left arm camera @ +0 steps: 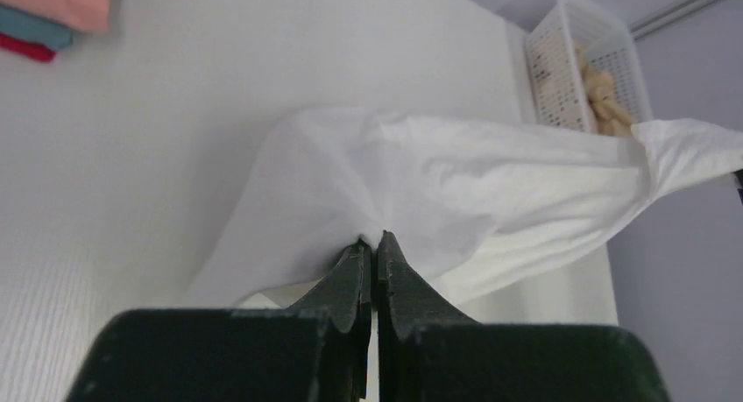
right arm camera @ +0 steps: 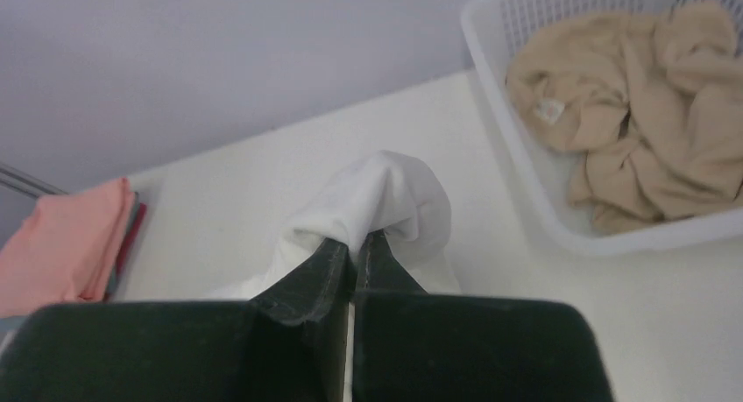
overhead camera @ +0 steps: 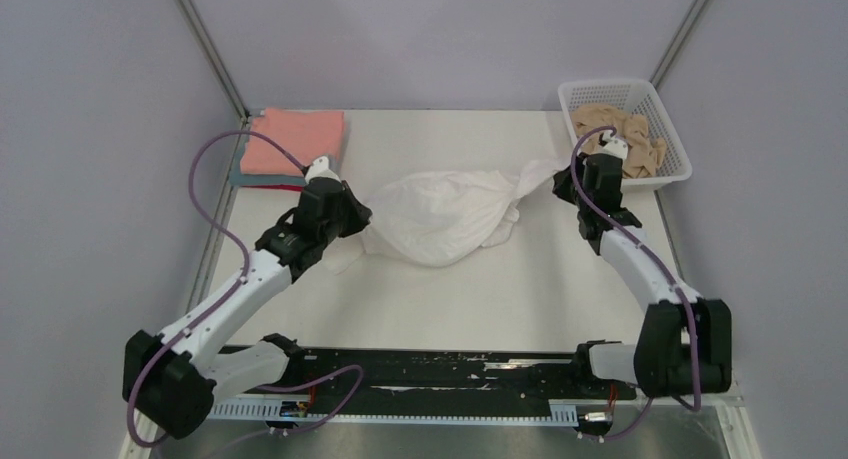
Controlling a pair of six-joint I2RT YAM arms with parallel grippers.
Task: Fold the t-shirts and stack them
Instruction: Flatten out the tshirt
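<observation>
A large white t-shirt hangs slack between both grippers above the table's middle. My left gripper is shut on its left edge; in the left wrist view the jaws pinch the white cloth. My right gripper is shut on its right end, seen in the right wrist view with the cloth bunched over the fingertips. A tan t-shirt lies crumpled in the basket. A folded salmon-pink t-shirt tops a stack with teal and red ones under it at the back left.
A white mesh basket stands at the back right, close to my right gripper. The folded stack sits near the back left corner. Grey walls close in the table on three sides.
</observation>
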